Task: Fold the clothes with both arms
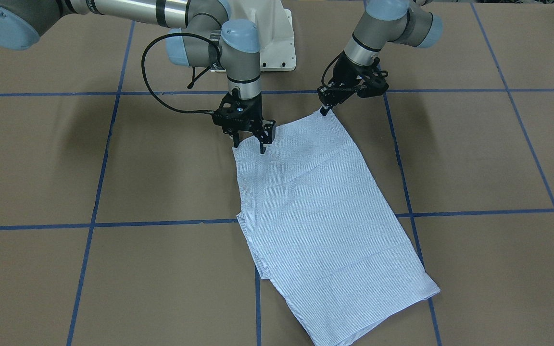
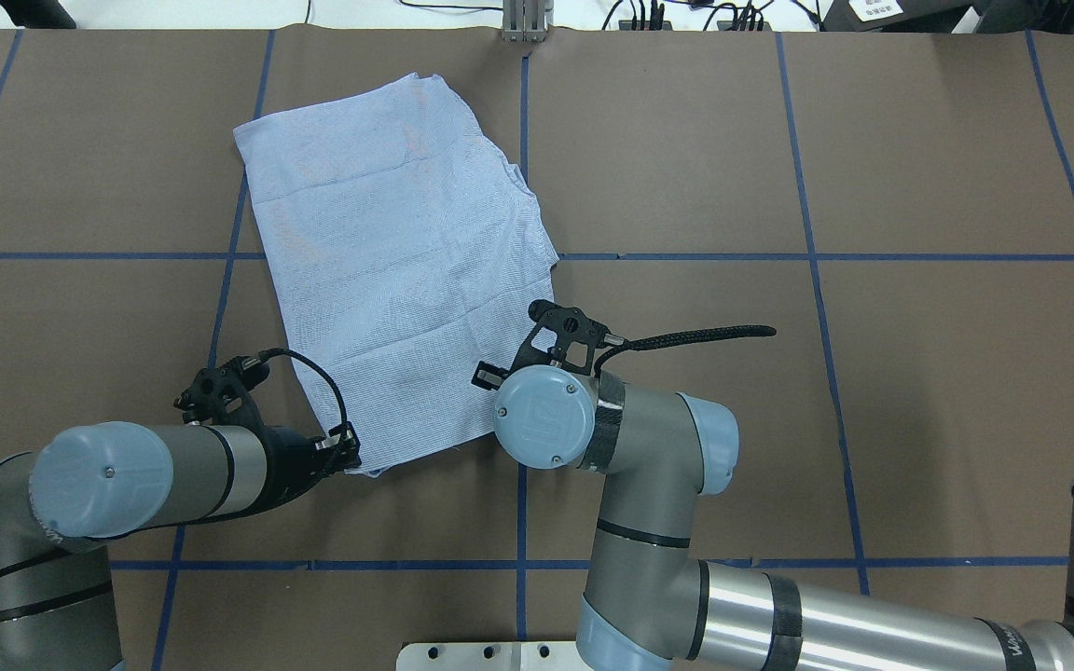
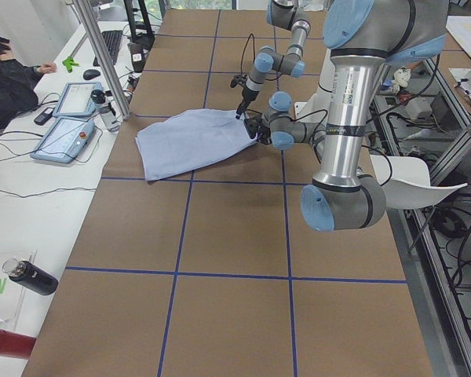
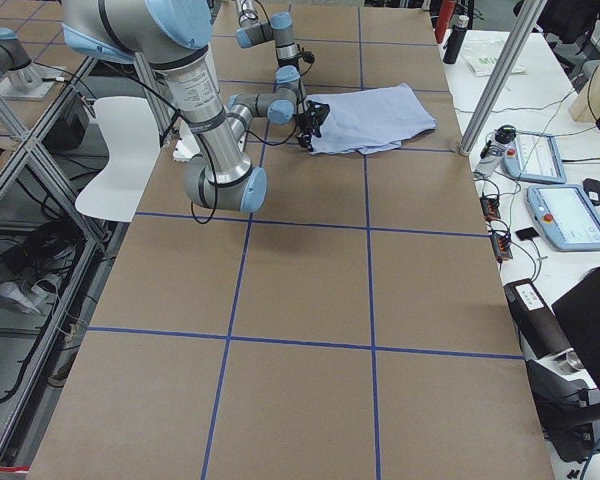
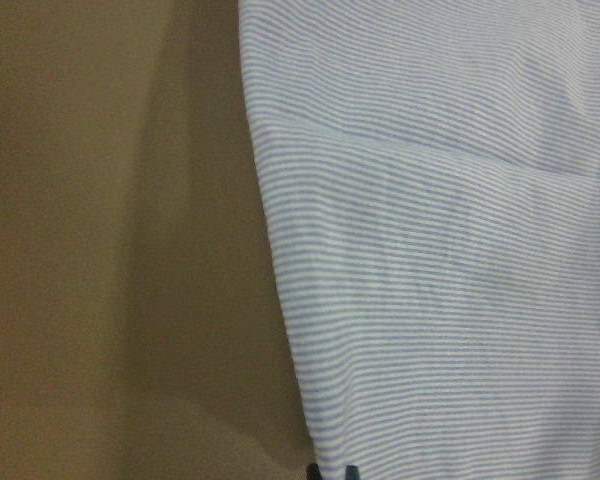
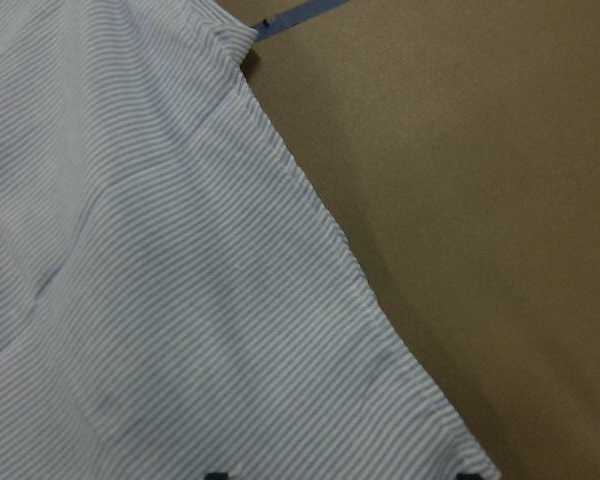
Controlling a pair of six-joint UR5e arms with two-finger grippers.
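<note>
The striped shirt (image 1: 325, 216) lies folded into a long rectangle, flat on the brown table; it also shows in the overhead view (image 2: 397, 270). My left gripper (image 1: 325, 111) is shut on the shirt's near corner on my left side, low at the table; its tips sit close together at the fabric edge in the left wrist view (image 5: 332, 470). My right gripper (image 1: 249, 144) is open, jaws set wide over the other near corner, fingertips at the cloth. In the right wrist view the shirt (image 6: 160, 300) fills the left half. Collar, buttons and label are hidden.
Blue tape lines (image 2: 523, 233) divide the brown table cover into squares. The white pedestal base (image 1: 277, 43) stands behind the grippers. A side bench with tablets (image 3: 67, 118) and a metal post (image 3: 102, 63) lies past the shirt's far end.
</note>
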